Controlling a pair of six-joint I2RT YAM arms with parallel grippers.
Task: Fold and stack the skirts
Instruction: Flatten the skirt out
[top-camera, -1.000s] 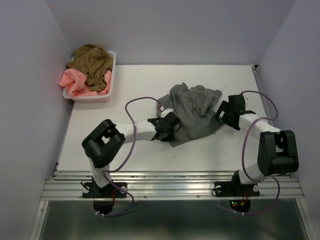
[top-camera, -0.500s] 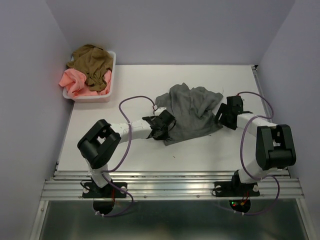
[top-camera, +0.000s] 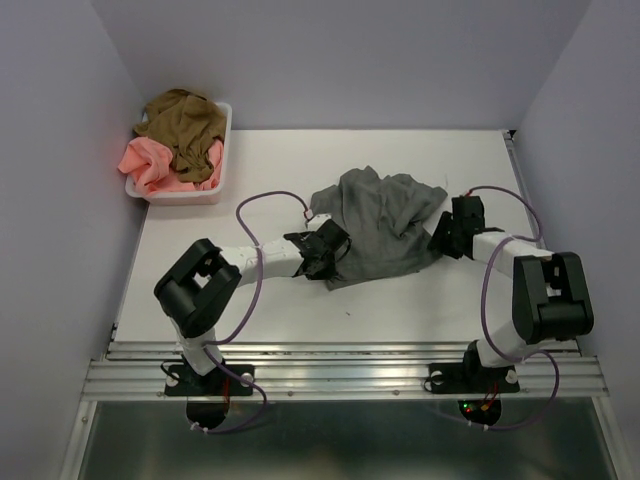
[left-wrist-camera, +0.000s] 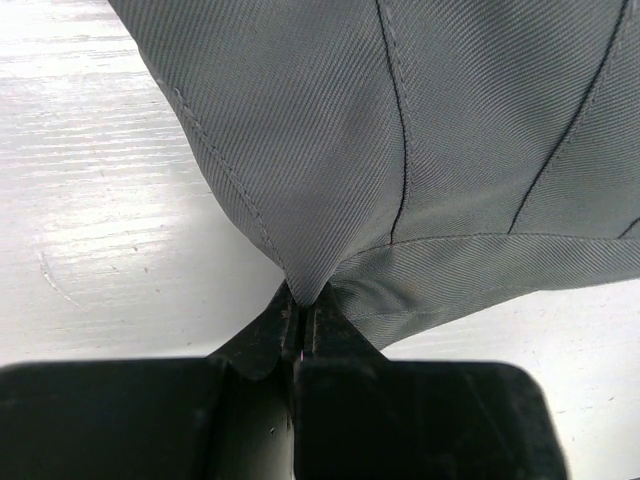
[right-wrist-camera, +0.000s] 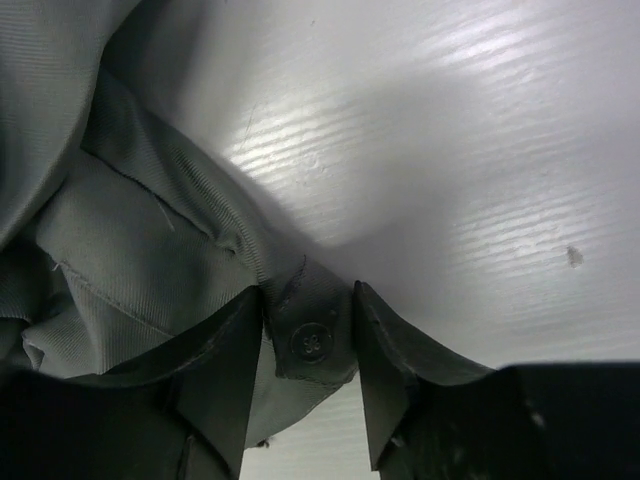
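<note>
Since a sec ago, the left arm has dragged its corner of the grey skirt (top-camera: 380, 225) slightly leftward. The right arm has slid in against the cloth's right edge w/ its jaws narrowing.

Right now I see the left gripper (left-wrist-camera: 300, 325) clamped tight on a pinch of the grey skirt's waistband; the fabric tents up out of the fingertips. It sits at the skirt's near-left corner.

The right gripper (right-wrist-camera: 310, 335) straddles a small tab (right-wrist-camera: 312, 342) w/ a button on it at the skirt's right edge, one finger either side. The fingers look right up against the tab, but I can't tell whether they're actually biting yet.

The grey skirt lies crumpled and spread btwn the two arms, mid-counter (top-camera: 250, 180), toward the right.

The olive-brown skirt (top-camera: 185, 125) and salmon-pink skirt (top-camera: 150, 162) are bunched in the white basket (top-camera: 226, 150) at the far-left corner, olive mostly on top, well apart from both arms.
</note>
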